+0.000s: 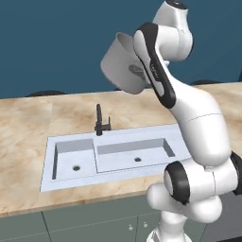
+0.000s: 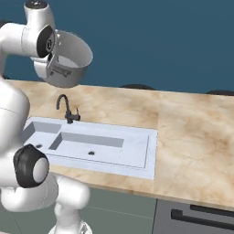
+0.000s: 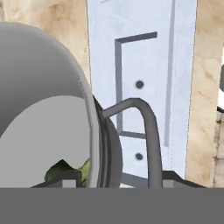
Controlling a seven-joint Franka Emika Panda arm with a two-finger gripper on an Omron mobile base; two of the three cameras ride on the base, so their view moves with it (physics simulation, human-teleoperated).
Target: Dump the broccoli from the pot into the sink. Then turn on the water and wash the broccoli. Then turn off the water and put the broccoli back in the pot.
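I have the hand (image 2: 54,64) clamped on the pot (image 2: 68,57) rim, tilted high above the sink (image 2: 137,151). Rigid, weighty; broccoli (image 3: 72,170) light, loose inside.

text: none readable | labels: none | numbers: none | signs: none

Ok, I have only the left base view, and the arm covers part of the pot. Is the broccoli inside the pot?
Observer: Yes. In the hand view the broccoli sits inside the pot, low against its wall.
Operator: And what lies beyond the pot there?
Observer: Past the pot's rim the hand view looks onto the sink, with both drains in sight.
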